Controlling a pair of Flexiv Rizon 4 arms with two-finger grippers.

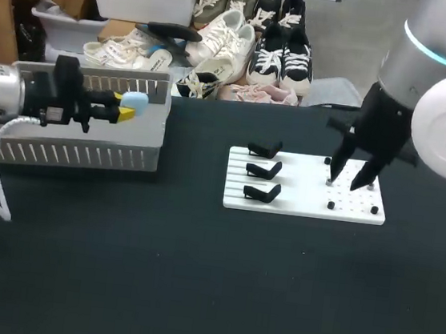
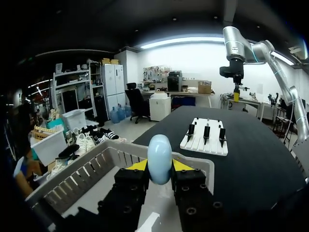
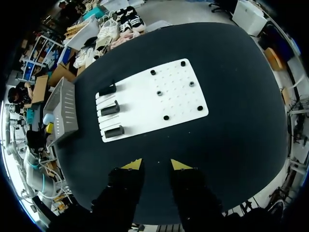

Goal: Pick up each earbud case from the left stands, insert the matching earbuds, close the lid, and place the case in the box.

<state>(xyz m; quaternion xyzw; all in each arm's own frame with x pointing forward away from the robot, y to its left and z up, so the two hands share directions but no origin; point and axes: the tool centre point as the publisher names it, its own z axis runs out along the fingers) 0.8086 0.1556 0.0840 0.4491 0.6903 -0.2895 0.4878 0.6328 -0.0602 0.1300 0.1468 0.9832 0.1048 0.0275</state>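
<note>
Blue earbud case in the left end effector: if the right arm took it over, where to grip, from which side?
Probably the rounded end of the earbud case that pokes out past the yellow tips of the left end effector. Approach from ahead of those fingers and pinch the two faces left bare; the other two sides are already clamped.

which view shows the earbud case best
Left wrist view: the light blue earbud case is close-up, clamped in the left gripper's jaws above the box. Head view shows it small; right wrist view, a distant speck.
</note>
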